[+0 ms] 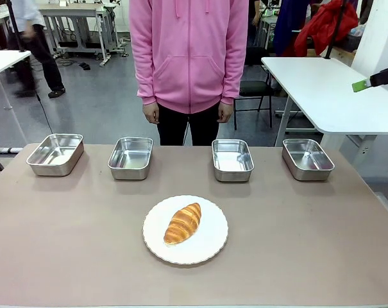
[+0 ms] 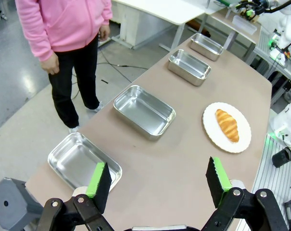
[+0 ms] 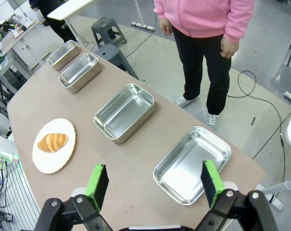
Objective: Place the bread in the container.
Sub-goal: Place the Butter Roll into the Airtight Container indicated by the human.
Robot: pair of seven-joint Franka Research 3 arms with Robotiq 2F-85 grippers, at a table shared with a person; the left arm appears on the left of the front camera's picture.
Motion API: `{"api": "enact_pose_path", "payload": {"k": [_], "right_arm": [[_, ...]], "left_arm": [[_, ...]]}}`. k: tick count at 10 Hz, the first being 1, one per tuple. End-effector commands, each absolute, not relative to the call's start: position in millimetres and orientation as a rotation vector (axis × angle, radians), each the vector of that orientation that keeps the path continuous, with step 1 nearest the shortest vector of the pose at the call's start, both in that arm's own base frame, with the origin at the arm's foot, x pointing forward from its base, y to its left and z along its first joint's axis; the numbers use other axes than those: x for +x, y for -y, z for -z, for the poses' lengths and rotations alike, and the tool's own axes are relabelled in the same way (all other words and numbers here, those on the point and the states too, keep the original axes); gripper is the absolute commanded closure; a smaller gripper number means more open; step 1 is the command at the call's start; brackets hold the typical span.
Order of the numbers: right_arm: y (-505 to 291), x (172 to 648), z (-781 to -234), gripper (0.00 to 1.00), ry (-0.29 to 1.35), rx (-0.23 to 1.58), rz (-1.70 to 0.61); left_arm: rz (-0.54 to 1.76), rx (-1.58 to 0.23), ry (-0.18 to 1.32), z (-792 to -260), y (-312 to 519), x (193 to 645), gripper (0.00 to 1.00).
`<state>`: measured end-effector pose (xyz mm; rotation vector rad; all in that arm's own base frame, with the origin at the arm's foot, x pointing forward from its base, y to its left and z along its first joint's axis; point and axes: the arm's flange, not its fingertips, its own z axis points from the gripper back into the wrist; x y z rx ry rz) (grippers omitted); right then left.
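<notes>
my left gripper (image 2: 157,164) and right gripper (image 3: 154,168) hang wide open and empty; the bread (image 1: 183,222) lies on a white plate (image 1: 210,247), near four containers (image 1: 233,159)

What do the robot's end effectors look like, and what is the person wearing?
The left end effector and right end effector look alike: black jointed links with round silver bolts, each with two fingers tipped by bright green pads. The person wears a pink zip hoodie with long sleeves and black trousers.
</notes>
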<state>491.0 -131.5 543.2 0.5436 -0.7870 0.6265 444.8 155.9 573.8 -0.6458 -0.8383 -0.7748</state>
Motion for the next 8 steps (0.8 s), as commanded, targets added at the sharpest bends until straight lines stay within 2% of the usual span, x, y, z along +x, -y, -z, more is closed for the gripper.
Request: {"api": "enact_pose_path", "payload": {"k": [1,8], "right_arm": [[130.7,491.1,-543.9,0.00,0.791,0.549,-0.630],[130.7,491.1,-543.9,0.00,0.791,0.549,-0.630]], "left_arm": [[0.786,-0.648,0.843,-574.9,-156.2,443.3,0.00],[0.786,-0.648,0.843,-574.9,-156.2,443.3,0.00]]}}
